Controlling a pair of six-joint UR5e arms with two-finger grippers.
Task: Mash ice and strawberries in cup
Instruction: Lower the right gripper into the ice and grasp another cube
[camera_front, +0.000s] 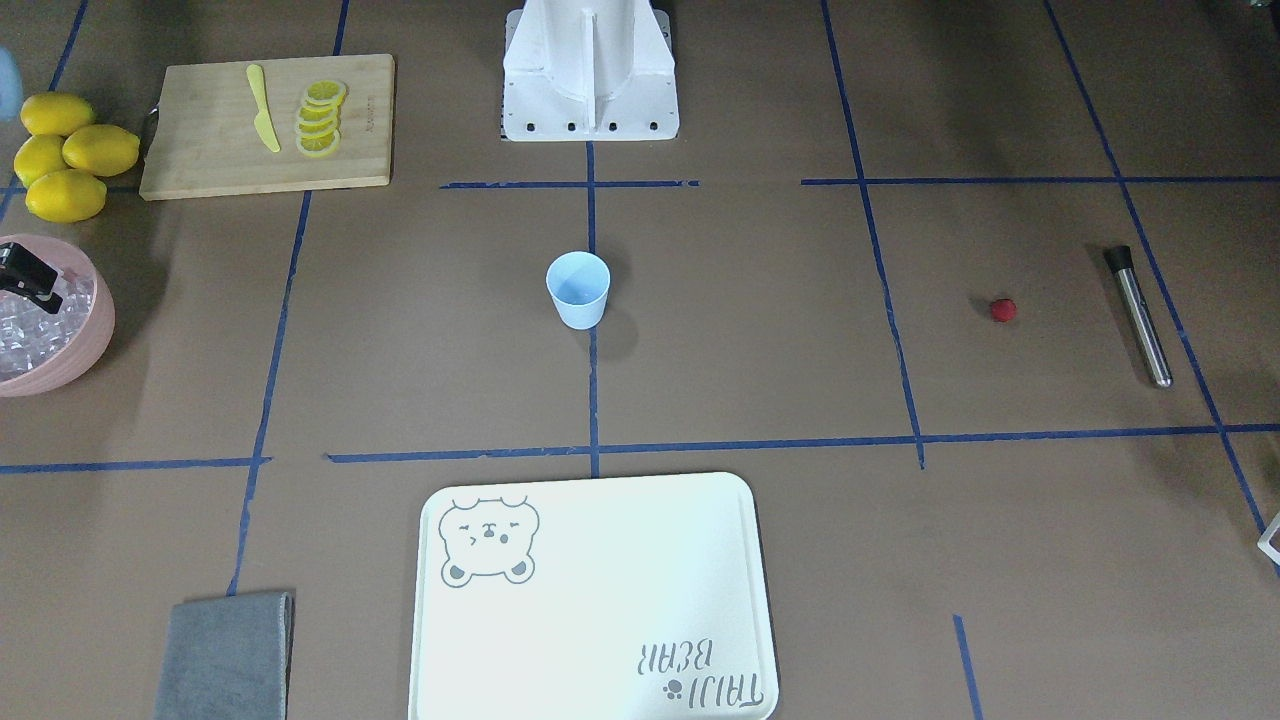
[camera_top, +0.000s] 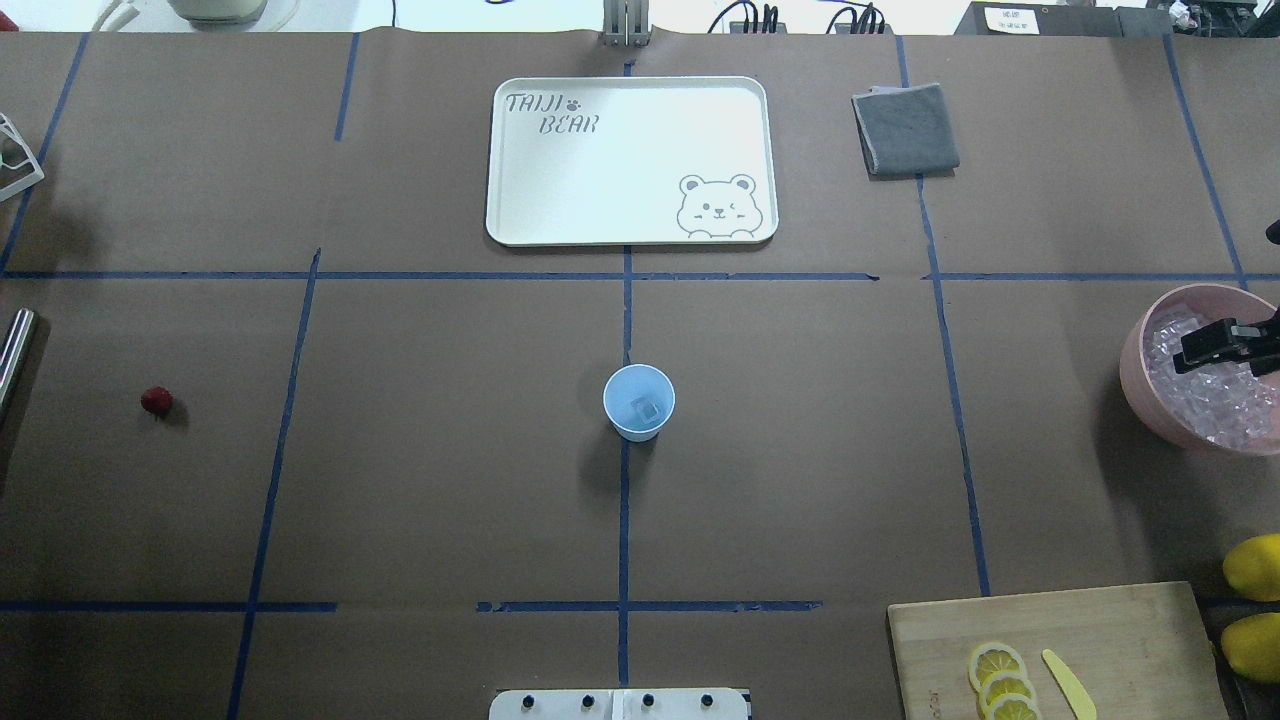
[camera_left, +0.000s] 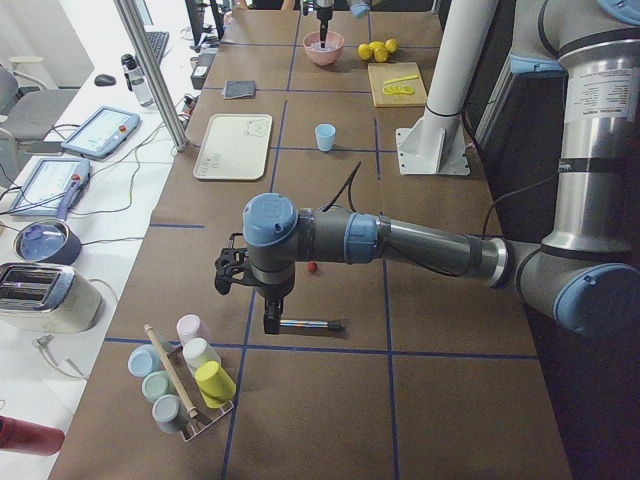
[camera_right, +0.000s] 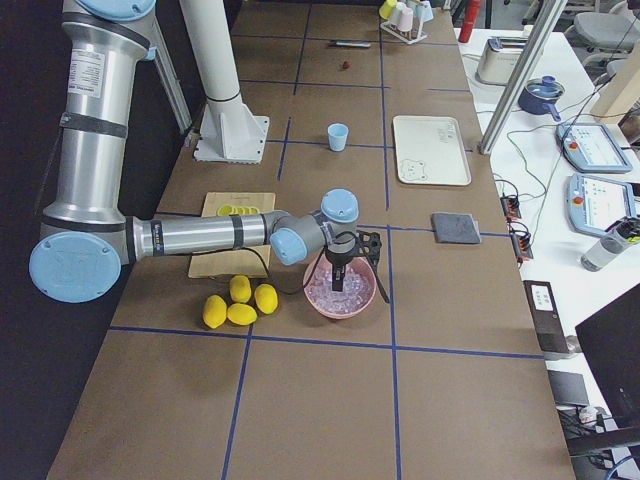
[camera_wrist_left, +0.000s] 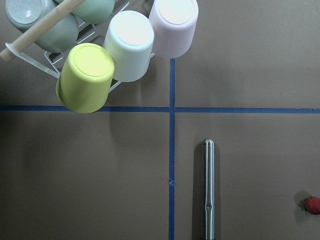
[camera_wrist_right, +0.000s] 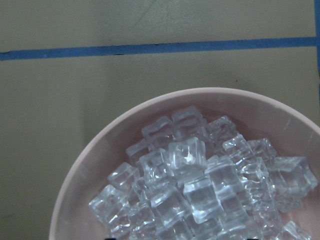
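The light-blue cup (camera_top: 639, 402) stands upright at the middle of the overhead frame, on a blue tape line of the brown bench (camera_top: 420, 450), with one clear ice cube (camera_top: 645, 409) at its bottom. The rest of the ice (camera_wrist_right: 200, 190) is heaped in a pink bowl (camera_top: 1133, 390) at that frame's right edge, well apart from the cup; the right pincer (camera_top: 1200, 348) hangs over the heap (jaws apart or together, I cannot tell). The strawberry (camera_top: 156, 401) lies alone on the bench at the far left of the overhead frame, well apart from the cup and near a steel muddler (camera_front: 1138, 315) with a black end; in the left side view the left pincer (camera_left: 271, 322) hangs high above that muddler, and its state cannot be told either. Beyond the cup, at upper centre, lies a white bear tray (camera_top: 620, 170), with a grey cloth (camera_top: 905, 130) to its right; at lower right a wooden cutting board (camera_top: 1130, 630) carries lemon slices (camera_top: 1000, 678) and a yellow knife (camera_top: 1068, 683), with whole lemons (camera_front: 65, 155) beside it.
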